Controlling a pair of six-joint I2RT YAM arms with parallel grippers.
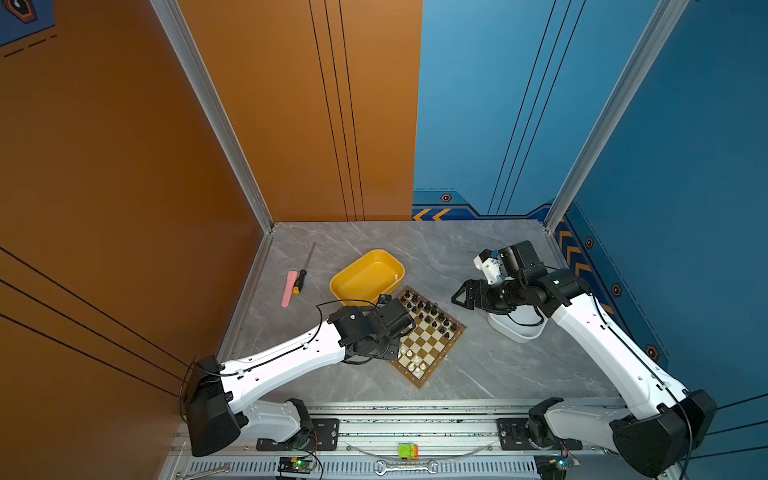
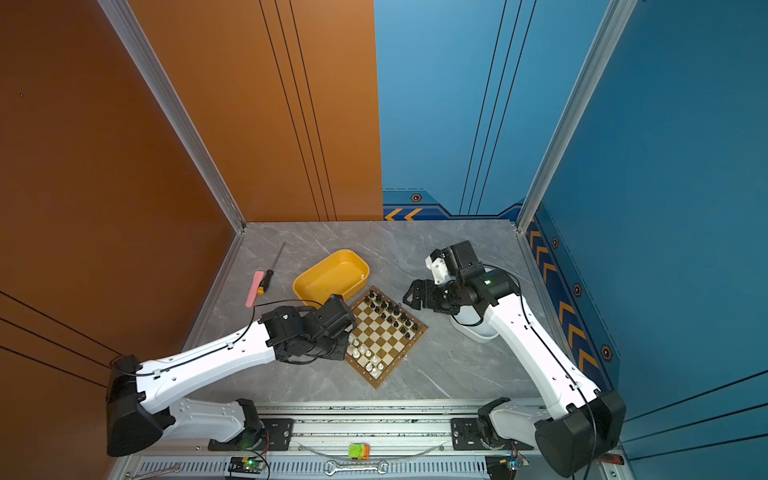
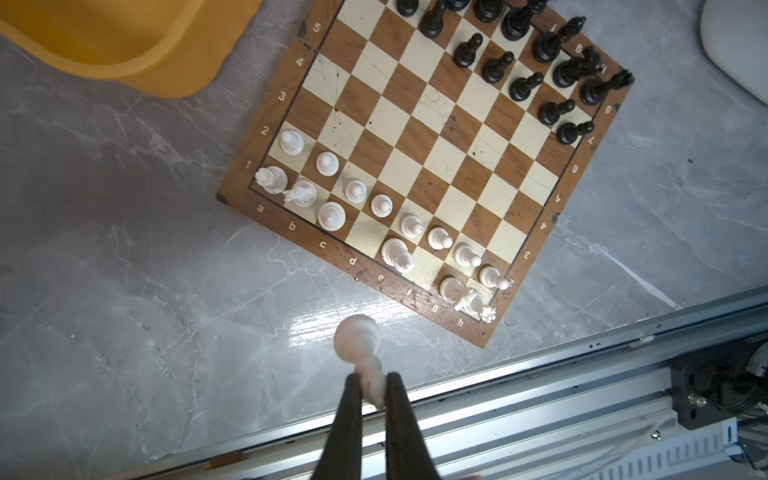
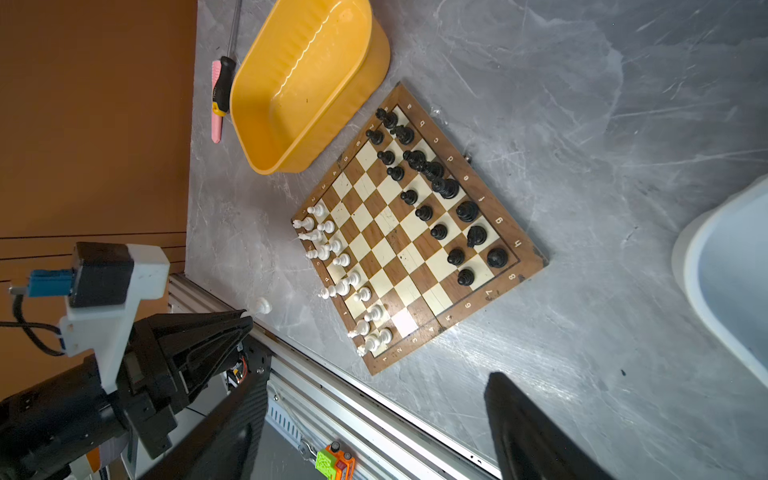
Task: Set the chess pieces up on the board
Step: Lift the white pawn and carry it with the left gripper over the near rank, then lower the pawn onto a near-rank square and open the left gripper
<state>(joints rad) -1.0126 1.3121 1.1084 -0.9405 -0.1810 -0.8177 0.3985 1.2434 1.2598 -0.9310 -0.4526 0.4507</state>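
Observation:
The board (image 1: 428,343) (image 2: 384,337) lies tilted at mid table. Black chess pieces (image 1: 429,312) (image 3: 525,85) fill its far side in two rows. White chess pieces (image 1: 415,362) (image 3: 355,190) stand along its near side. My left gripper (image 3: 372,387) (image 4: 248,321) is shut on the top of one white chess piece (image 3: 357,338) (image 4: 262,306). It hangs base-down above the table just off the board's white edge. In both top views the wrist hides it. My right gripper (image 1: 459,297) (image 2: 409,300) (image 4: 374,382) hovers open and empty beyond the board's black side.
A yellow tray (image 1: 365,276) (image 4: 299,83) sits behind the board's far left corner. A white tray (image 1: 517,330) (image 4: 723,266) stands right of the board under the right arm. A screwdriver (image 1: 301,276) and a pink strip (image 1: 289,289) lie at far left. A metal rail (image 1: 415,432) borders the front.

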